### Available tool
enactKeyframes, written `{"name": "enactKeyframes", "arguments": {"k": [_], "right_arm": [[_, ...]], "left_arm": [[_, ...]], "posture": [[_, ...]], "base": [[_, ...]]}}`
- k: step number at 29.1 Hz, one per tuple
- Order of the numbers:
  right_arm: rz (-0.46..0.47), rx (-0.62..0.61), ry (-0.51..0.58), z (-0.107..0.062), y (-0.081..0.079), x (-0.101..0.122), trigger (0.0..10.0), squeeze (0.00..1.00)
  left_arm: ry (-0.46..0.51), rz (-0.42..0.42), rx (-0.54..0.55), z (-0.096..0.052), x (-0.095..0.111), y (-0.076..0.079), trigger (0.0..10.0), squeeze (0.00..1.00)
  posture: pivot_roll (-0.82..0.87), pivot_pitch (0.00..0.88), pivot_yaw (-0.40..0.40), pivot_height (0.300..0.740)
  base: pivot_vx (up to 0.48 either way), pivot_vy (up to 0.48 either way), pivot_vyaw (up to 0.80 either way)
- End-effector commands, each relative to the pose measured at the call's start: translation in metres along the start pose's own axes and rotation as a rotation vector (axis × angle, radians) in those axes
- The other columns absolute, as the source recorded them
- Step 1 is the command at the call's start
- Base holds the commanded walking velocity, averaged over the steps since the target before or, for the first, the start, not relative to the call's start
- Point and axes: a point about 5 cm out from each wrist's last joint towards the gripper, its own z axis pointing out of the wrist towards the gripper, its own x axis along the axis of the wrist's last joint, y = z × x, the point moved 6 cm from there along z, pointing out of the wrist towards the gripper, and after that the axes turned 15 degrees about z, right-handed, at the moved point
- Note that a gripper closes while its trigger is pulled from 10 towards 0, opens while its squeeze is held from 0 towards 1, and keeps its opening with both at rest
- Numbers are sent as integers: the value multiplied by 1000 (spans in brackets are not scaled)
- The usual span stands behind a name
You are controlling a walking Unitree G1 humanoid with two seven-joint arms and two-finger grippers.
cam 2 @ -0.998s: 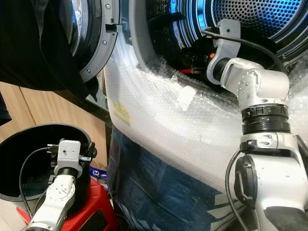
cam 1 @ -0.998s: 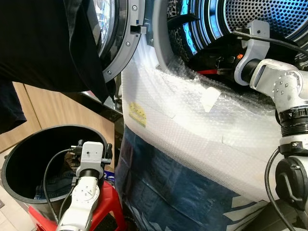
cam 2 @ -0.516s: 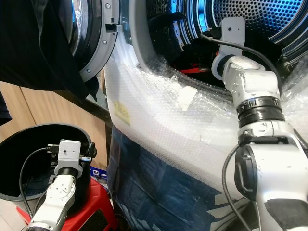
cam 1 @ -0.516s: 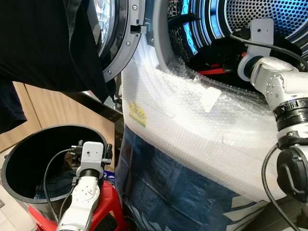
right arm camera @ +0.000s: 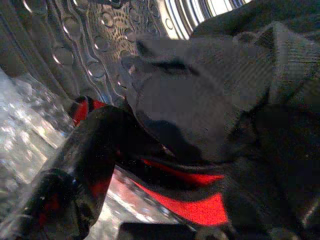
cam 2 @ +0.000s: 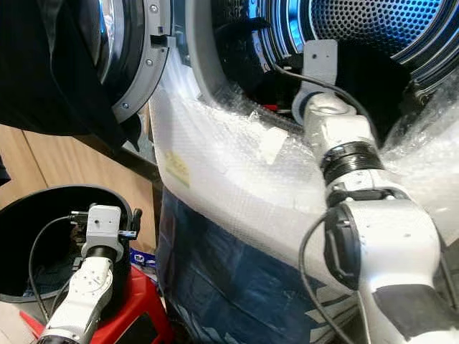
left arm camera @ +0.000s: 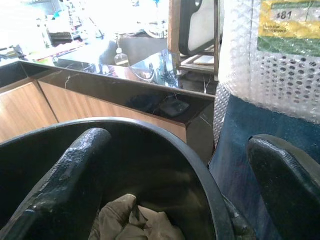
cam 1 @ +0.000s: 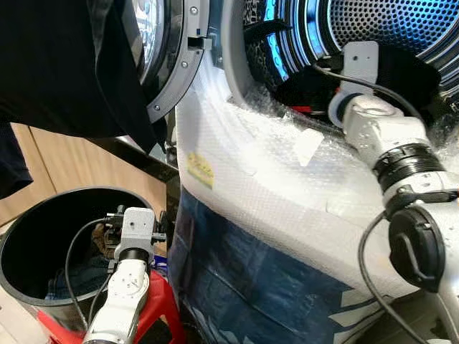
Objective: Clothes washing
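The washing machine drum point(cam 1: 387, 21) stands open, lit blue. Dark clothes point(cam 1: 401, 72) lie inside, one with a red trim point(right arm camera: 200, 205). My right arm point(cam 1: 387, 136) reaches over the bubble-wrapped front into the drum, and my right gripper point(right arm camera: 165, 150) sits low against the dark clothes. My left gripper point(left arm camera: 177, 142) hangs open just over the rim of a black bin point(cam 1: 29, 236), with nothing between its fingers. Blue jeans point(cam 1: 79, 272) and a beige cloth point(left arm camera: 135, 220) lie in the bin.
Bubble wrap point(cam 1: 272, 179) covers the machine's front above a dark blue sheet point(cam 1: 251, 279). The round door point(cam 1: 172, 57) is swung open to the left, with a black garment point(cam 1: 64, 64) draped over it. A red stool point(cam 1: 161, 308) stands under my left arm. Wooden cabinets point(cam 1: 64, 172) are behind the bin.
My right arm has swung left and drawn back slightly in the drum mouth. The head camera has shifted slightly. My left arm has stayed at the bin.
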Motion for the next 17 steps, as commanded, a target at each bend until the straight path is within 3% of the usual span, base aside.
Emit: {"name": "enactKeyframes", "arguments": {"k": [1,9,10,14,17], "right_arm": [[21,-17,56,-2,-1,20,10000,0],[61,-94,132,-6,8,44,10000,0],[74,-159,171,-9,24,54,10000,0],[114,-249,208,-14,53,61,10000,0],[119,-264,194,-14,61,55,10000,0]], "left_arm": [[17,5,2,3,8,1,10000,0],[12,6,4,3,8,0,10000,0],[4,11,5,3,7,1,10000,0],[2,6,12,5,7,-2,10000,0],[0,6,12,5,7,-2,10000,0]], "posture": [[110,0,-147,740],[127,0,-158,740],[138,0,-166,740],[140,0,-167,740],[130,0,-161,740]], "base": [[0,0,0],[0,0,0],[0,0,0],[0,0,0],[0,0,0]]}}
